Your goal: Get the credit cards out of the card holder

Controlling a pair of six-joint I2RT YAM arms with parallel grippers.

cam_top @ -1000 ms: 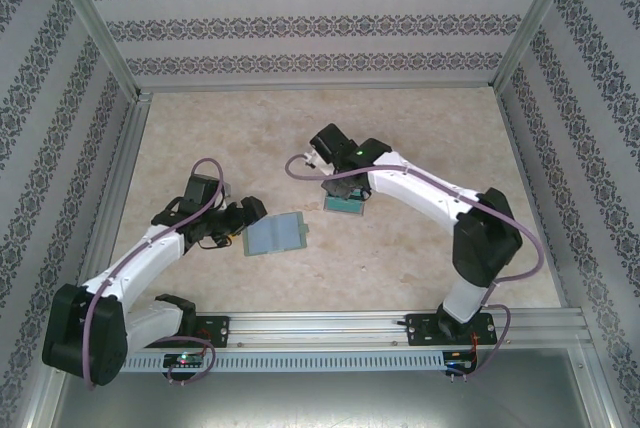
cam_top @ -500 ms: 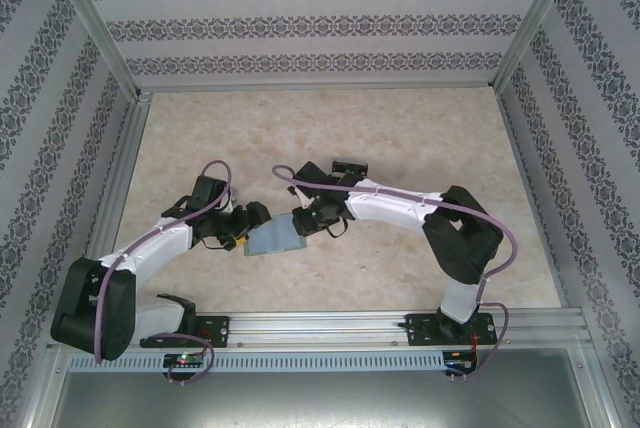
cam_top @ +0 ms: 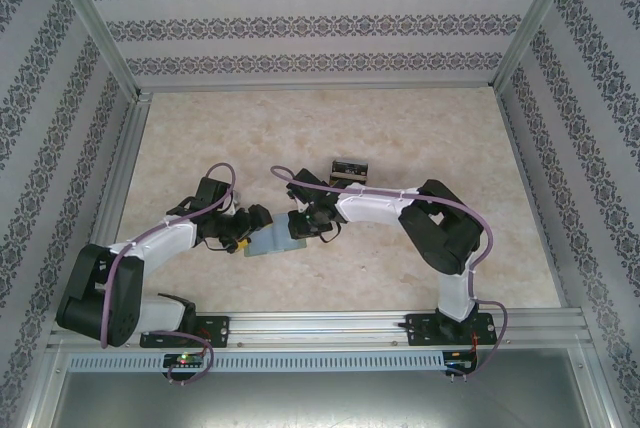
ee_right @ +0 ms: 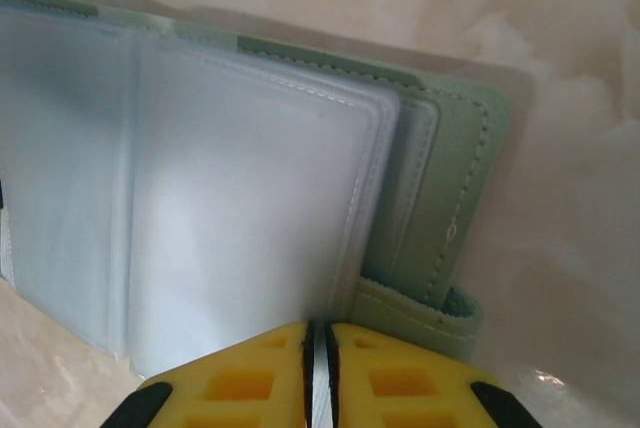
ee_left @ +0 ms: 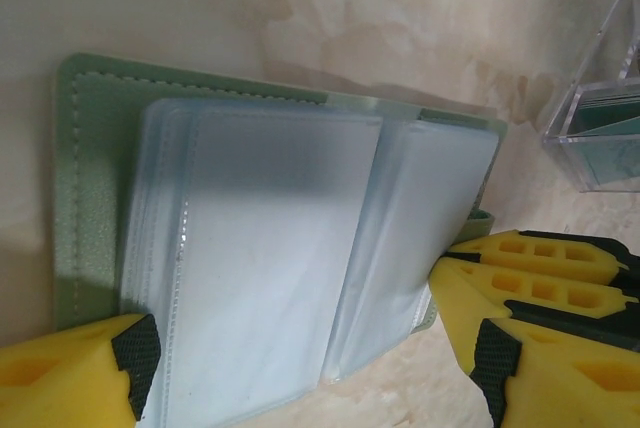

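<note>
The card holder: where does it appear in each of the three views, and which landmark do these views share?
Top external: the card holder lies open, slightly left of centre and below the middle.
Left wrist: centre and left, with its clear sleeves facing up.
Right wrist: left and centre, with its green cover at the right.
Shared landmark: the beige marbled table.

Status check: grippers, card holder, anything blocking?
Left gripper open, straddling the card holder. Right gripper shut at its sleeve edge. Holder lies open on the table; clear box of cards lies apart, beyond it. Nothing blocking.
</note>
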